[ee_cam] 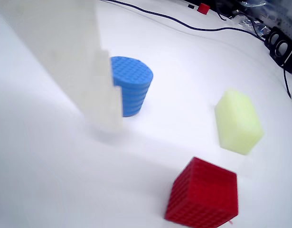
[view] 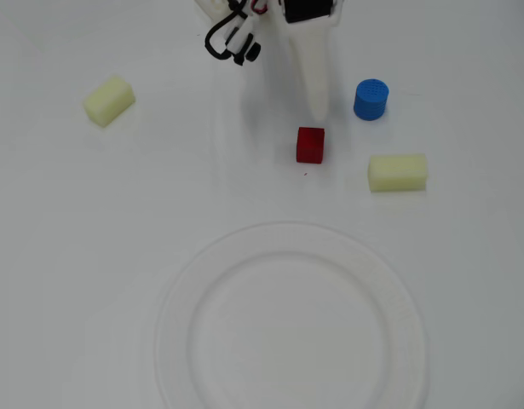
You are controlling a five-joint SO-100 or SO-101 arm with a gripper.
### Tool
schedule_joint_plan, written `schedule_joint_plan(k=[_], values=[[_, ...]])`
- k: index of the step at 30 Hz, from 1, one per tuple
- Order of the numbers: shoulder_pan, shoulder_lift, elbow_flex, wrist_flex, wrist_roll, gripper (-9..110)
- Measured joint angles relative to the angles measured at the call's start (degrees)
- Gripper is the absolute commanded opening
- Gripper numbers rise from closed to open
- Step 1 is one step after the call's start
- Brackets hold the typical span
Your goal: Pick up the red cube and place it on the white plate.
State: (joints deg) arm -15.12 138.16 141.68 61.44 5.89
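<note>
On the white table [view: 57, 256], overhead view: the white plate [view: 398, 298] fills the lower middle. It is round with a wide, faintly ridged rim, and nothing lies in it. The red cube [view: 310, 144] sits on the bare table above the plate, well apart from its rim. A blue cylinder [view: 371, 99] stands up and to the right of the cube. One pale yellow block [view: 398, 172] lies right of the cube, just below the cylinder; another yellow block [view: 109, 100] lies far to the left. Both blocks look soft-edged, like foam. The gripper [view: 317, 109] reaches down from the top edge; one long white finger [view: 308, 64] ends just above the cube, not touching it. Only this finger is clear, but the fingers stand more than half open. Nothing is held.

Wrist view: the red cube [ee_cam: 202, 194] is at lower right, faces ribbed in a fine grid. The blue cylinder [ee_cam: 132, 85] shows the same grid texture and is partly hidden by the white finger [ee_cam: 77, 57], whose tip sits above the table. A yellow block [ee_cam: 238, 121] lies right of it. Black cables [ee_cam: 193, 23] run along the far edge.
</note>
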Motion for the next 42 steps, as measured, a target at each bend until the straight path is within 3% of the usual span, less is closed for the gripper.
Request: schedule_joint_plan(k=[10, 21, 27, 33, 38, 42], values=[[-2.2, -22.1, -8.4, -2.2, 4.5, 35], [1.1, -28.0, -9.6, -9.1, 2.2, 32], [2.8, -29.5, -10.6, -10.5, -1.0, 22], [2.1, -29.5, -10.6, -10.8, -1.8, 0], [1.6, -25.8, -8.3, -12.5, -2.0, 0], [2.9, -12.8, -2.9, -16.7, -2.5, 0]])
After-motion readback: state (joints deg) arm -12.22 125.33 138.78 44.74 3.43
